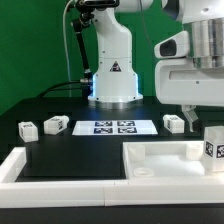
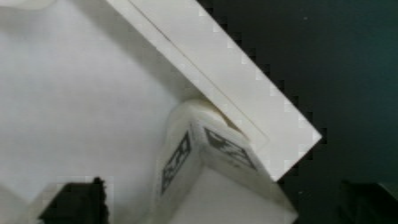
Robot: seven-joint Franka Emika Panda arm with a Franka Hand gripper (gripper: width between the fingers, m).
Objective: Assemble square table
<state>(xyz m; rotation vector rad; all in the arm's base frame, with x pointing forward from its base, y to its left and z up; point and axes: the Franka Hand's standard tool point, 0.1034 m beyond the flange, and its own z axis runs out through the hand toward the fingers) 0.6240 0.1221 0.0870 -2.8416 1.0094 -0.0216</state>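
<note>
The square table's white top lies at the exterior view's lower right, with its raised rim crossing the wrist view. One white tagged leg stands upright at the top's corner. My gripper hangs just above that leg. In the wrist view the gripper is open, its dark fingertips wide apart on either side of the leg and not touching it. Three more legs lie on the black table: two on the exterior view's left and one near the middle right.
The marker board lies flat in front of the robot base. Long white bars edge the black surface at the exterior view's left and front. A green wall stands behind.
</note>
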